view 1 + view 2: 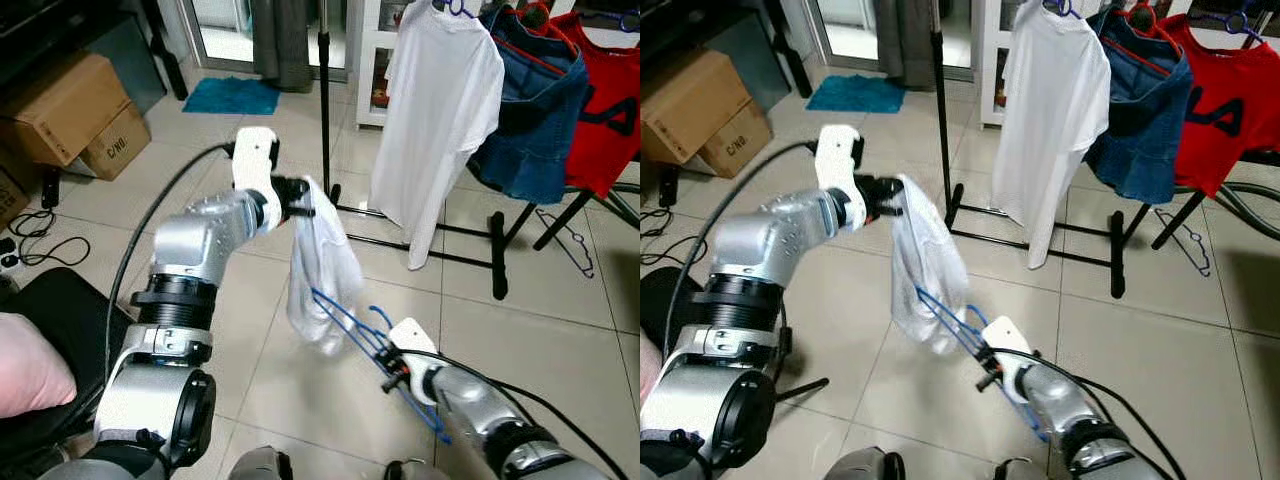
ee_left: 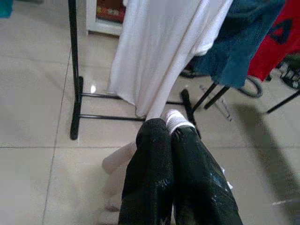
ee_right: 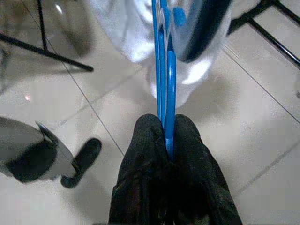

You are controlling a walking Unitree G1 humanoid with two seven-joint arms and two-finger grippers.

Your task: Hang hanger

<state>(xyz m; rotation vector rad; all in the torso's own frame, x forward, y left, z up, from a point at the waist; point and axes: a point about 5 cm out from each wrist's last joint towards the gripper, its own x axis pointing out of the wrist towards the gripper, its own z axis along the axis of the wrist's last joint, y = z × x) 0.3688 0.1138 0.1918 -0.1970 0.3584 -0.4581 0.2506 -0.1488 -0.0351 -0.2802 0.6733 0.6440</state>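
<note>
A white garment dangles in mid-air in front of me, pinched at its top by my left gripper, whose fingers are shut on a fold of the cloth. Lower down, a blue plastic hanger reaches up into the bottom of the garment. My right gripper is shut on the hanger's lower part, the blue bars running out between its fingers. Behind stands a black clothes rack with a white T-shirt, a blue denim piece and a red shirt hanging on it.
A spare hanger leans near the rack's legs at the right. Cardboard boxes sit at the far left with cables on the tiles. A teal mat lies by the doorway. A pink cushion rests on a black seat at my left.
</note>
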